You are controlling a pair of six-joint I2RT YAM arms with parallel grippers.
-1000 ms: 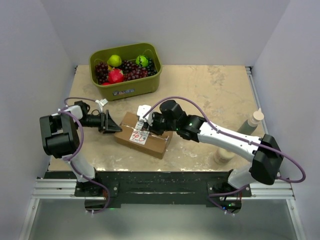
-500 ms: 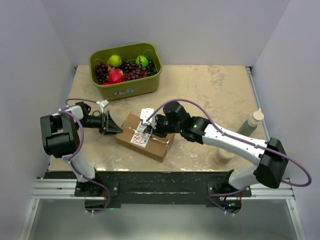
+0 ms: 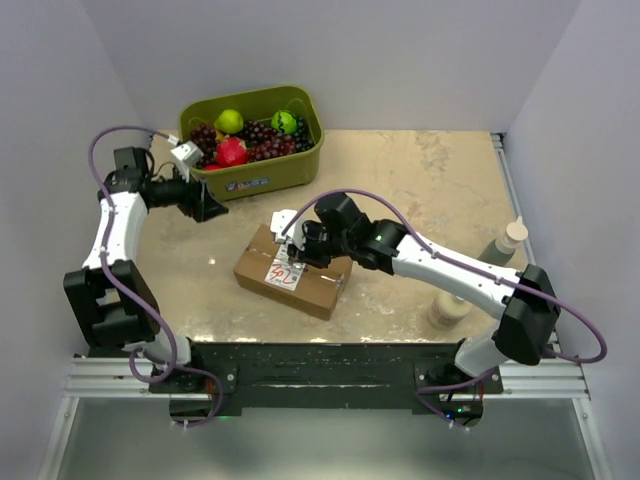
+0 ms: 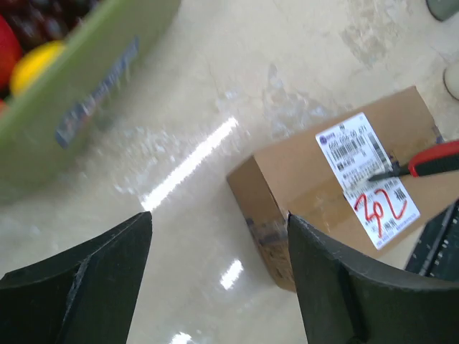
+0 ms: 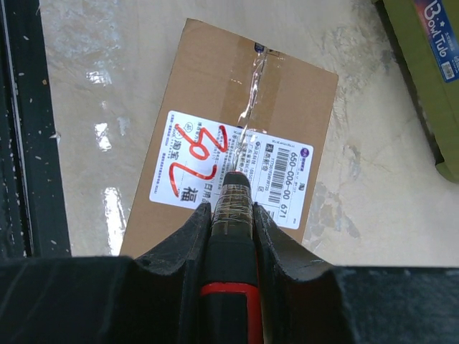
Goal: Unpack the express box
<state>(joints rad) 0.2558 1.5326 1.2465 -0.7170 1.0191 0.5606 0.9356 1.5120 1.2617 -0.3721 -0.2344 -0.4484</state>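
Note:
The express box [image 3: 300, 280] is a brown carton with a white label [image 3: 281, 272] and red marks, lying near the table's front centre. My right gripper [image 3: 297, 250] is shut on a black and red cutter. In the right wrist view the cutter [image 5: 231, 208] has its tip on the label [image 5: 179, 165], at the end of the clear tape seam on the box [image 5: 215, 100]. My left gripper [image 3: 207, 202] is open and empty, raised left of the box next to the green bin. The left wrist view shows the box [image 4: 315, 172] beyond its open fingers [image 4: 358, 287].
An olive-green bin [image 3: 255, 170] of grapes and other fruit stands at the back left; its wall shows in the left wrist view [image 4: 86, 93]. Two pale bottles [image 3: 508, 243] [image 3: 448, 310] stand at the right. Grey walls close the sides and back.
My left arm has swung away from the box's left end, up and back toward the green bin. My right gripper has stayed over the label with the cutter.

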